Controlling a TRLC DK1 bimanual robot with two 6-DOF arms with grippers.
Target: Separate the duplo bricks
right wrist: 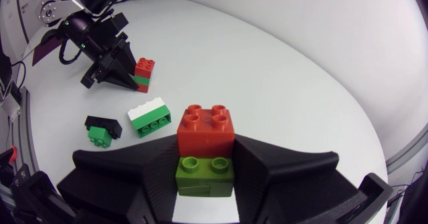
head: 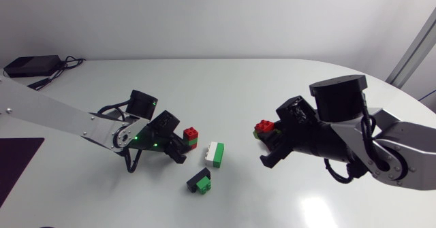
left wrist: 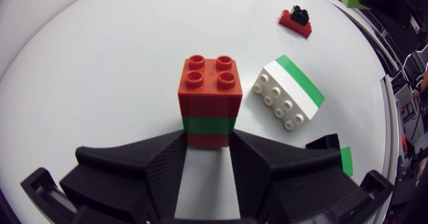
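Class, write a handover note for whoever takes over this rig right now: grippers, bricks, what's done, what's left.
Grippers: the left gripper is shut on the red-green-red stack, which stands on the table. The right gripper is shut on the red-on-olive pair.
Loose between them: the white-green pair and the black-green pair.
Done: no brick looks separated yet.
Left: pull every stack apart.

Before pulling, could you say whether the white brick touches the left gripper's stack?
Apart: the right wrist view shows a gap between the white brick and the stack.

Table [head: 225, 85], red stack [head: 191, 137], white brick [head: 215, 154], black brick [head: 200, 182]
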